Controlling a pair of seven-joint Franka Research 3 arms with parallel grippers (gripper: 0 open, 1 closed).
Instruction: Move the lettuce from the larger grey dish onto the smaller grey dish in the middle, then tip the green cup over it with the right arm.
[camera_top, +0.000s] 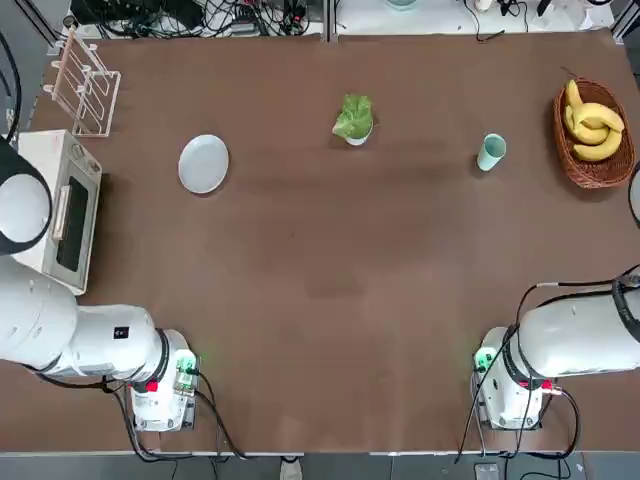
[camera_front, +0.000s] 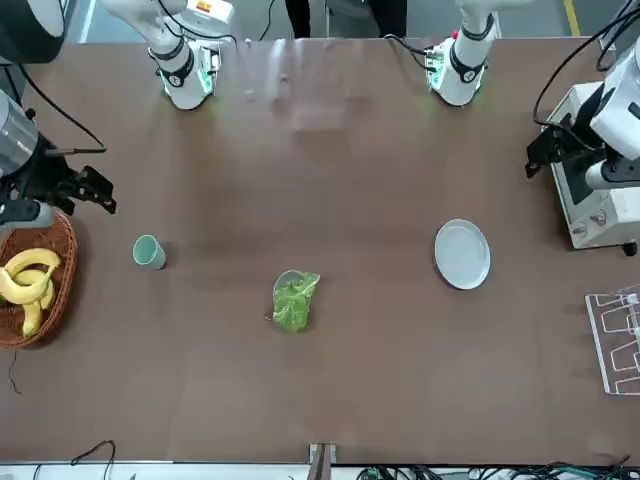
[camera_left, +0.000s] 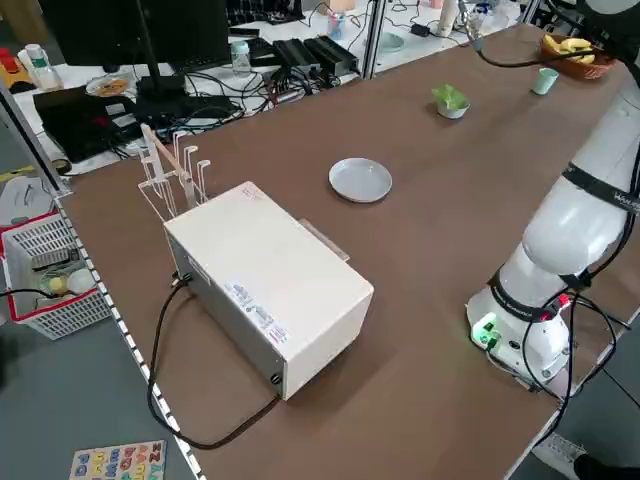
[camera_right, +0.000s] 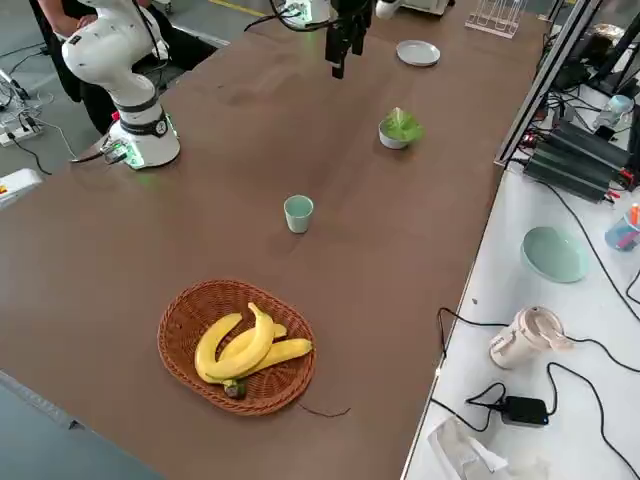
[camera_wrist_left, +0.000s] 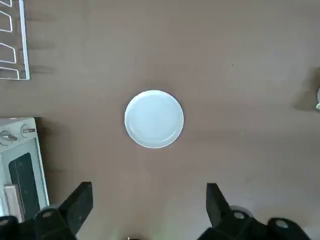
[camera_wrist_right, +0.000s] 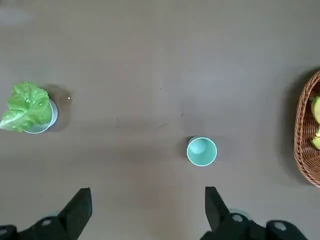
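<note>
The lettuce (camera_top: 353, 117) (camera_wrist_right: 27, 106) rests on top of the smaller grey dish (camera_top: 357, 138) (camera_wrist_right: 50, 117) at mid-table, far side, covering most of it. To its left the larger grey dish (camera_top: 204, 163) (camera_wrist_left: 154, 119) lies flat with nothing on it. The green cup (camera_top: 491, 152) (camera_wrist_right: 201, 151) stands upright to the right of the bowl. My left gripper (camera_wrist_left: 147, 192) hangs high above the table on the near side of the plate, open and holding nothing. My right gripper (camera_wrist_right: 147, 195) hovers high on the near side of the cup, also open and holding nothing.
A wicker basket of bananas (camera_top: 595, 130) sits at the far right edge. A white toaster oven (camera_top: 60, 205) and a white wire rack (camera_top: 85, 85) stand along the left edge. The arm bases (camera_top: 165, 385) (camera_top: 510, 385) are at the near edge.
</note>
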